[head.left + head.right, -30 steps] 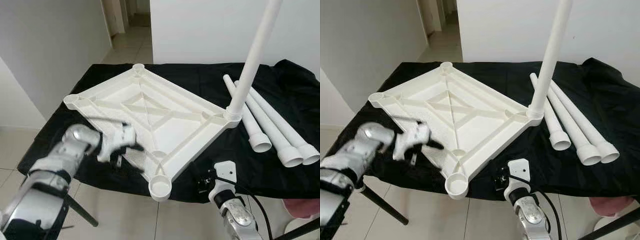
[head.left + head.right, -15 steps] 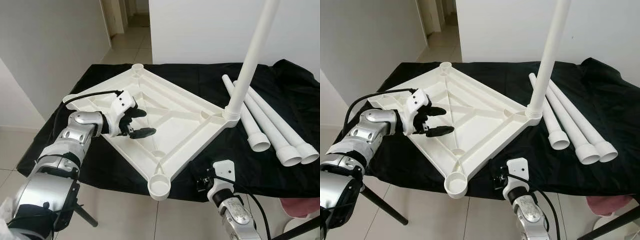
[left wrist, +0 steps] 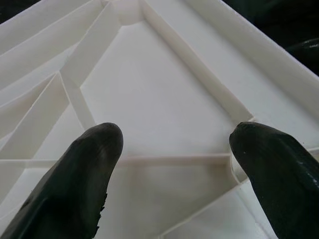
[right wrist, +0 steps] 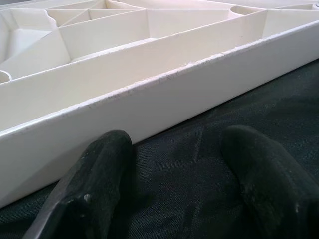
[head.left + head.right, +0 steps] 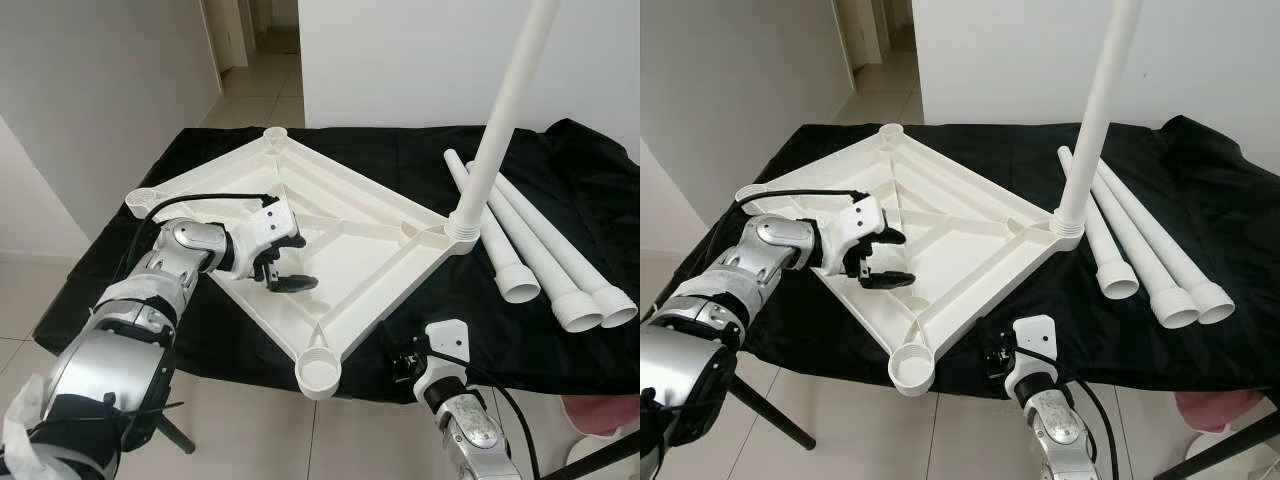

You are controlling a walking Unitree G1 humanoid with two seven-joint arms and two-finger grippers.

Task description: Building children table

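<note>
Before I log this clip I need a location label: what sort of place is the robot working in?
Probably a room in a home used as a work area: a table draped in black cloth, plain white walls, a tiled floor and a hallway beyond. The white tabletop lies upside down beside three loose legs.

The upturned tabletop (image 5: pixel 330 225) is laid on the cloth-covered table (image 5: pixel 400 160), with one leg (image 5: pixel 500 130) stood upright in its right corner socket. Three loose legs (image 5: pixel 545 265) are laid side by side to its right.
</note>
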